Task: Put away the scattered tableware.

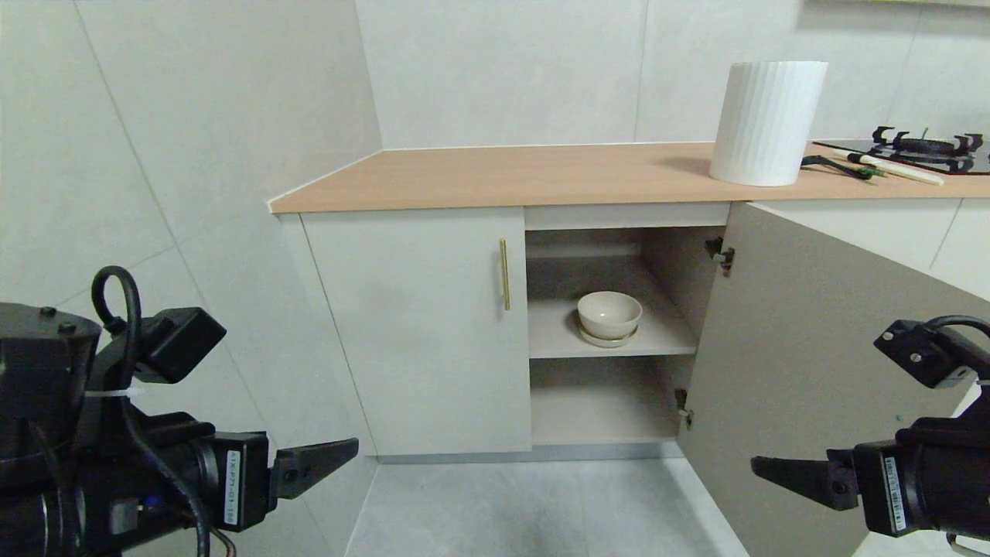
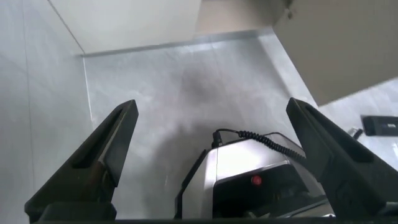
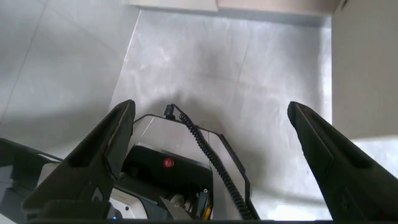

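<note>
Plainly the bowl (image 1: 609, 313) sits on a saucer (image 1: 608, 338) on the cupboard shelf (image 1: 553, 334), probably light, stiff, slick, breakable (pinch its rim), while left gripper (image 2: 211, 106) and right gripper (image 3: 211, 107) hang spread, empty

Both arms were finished in matt black. The left arm (image 1: 116, 472) was crossed by a looped black cable (image 1: 116, 298) bound with a white tie (image 1: 108, 393), and a boxy black camera housing (image 1: 182, 340) was mounted on it. A narrow white label (image 1: 233, 476) was fixed near its wrist. A like label (image 1: 892, 483) was seen on the right arm (image 1: 936, 480), whose bracket (image 1: 920, 352) was fastened with small silver screws (image 1: 916, 357). The left claw (image 2: 211, 104) and the right claw (image 3: 211, 107) were each formed of two tapered, wedge-shaped black fingers (image 2: 106, 149).
</note>
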Available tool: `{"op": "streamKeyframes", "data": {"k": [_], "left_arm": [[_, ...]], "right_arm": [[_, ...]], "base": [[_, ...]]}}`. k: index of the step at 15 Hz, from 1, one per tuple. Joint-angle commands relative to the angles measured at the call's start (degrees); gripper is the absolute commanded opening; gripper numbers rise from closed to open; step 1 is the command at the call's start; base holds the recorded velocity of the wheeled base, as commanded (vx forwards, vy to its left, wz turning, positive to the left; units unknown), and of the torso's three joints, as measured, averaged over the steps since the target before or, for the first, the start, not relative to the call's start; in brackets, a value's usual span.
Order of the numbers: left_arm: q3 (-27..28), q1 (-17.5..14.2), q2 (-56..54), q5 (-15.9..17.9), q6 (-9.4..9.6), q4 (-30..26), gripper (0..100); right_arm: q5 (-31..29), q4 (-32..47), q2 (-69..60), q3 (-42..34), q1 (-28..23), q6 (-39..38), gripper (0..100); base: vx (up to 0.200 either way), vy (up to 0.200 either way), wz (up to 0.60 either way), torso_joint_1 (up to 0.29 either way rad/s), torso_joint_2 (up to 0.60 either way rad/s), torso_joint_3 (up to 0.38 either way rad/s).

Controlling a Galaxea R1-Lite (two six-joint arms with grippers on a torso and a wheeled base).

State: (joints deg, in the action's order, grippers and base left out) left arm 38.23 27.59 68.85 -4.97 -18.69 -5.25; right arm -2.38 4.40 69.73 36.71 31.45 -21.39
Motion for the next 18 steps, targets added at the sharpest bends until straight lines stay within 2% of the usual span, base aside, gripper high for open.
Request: {"op": "streamKeyframes", "data": {"k": [1, 9, 12, 13, 18], "left_arm": [[0.0, 0.0, 0.1, 0.0, -0.03, 0.0, 100], [0.0, 0.0, -0.6, -0.1, 0.67, 0.0, 100], [-0.7, 0.0, -0.7, -0.2, 2.25, -0.1, 100], [-0.8, 0.0, -0.9, -0.3, 2.78, -0.1, 100], [-0.8, 0.0, -1.6, -0.3, 2.78, 0.0, 100]], "right_arm": [[0.0, 0.0, 0.2, -0.1, 0.0, 0.0, 100], [0.0, 0.0, -1.4, -0.1, 0.0, 0.0, 100], [0.0, 4.8, -3.0, 0.5, -0.2, 2.2, 100], [0.0, 6.1, -3.1, 0.7, -0.2, 3.0, 100], [-0.4, 9.9, -3.1, 2.0, -0.3, 3.7, 100]], "base": [[0.000, 0.000, 0.00, 0.000, 0.00, 0.000], [0.000, 0.000, 0.00, 0.000, 0.00, 0.000], [0.000, 0.000, 0.00, 0.000, 0.00, 0.000], [0.000, -0.200, 0.00, 0.007, 0.01, -0.002], [0.000, -0.200, 0.00, 0.004, 0.00, 0.004]]}}
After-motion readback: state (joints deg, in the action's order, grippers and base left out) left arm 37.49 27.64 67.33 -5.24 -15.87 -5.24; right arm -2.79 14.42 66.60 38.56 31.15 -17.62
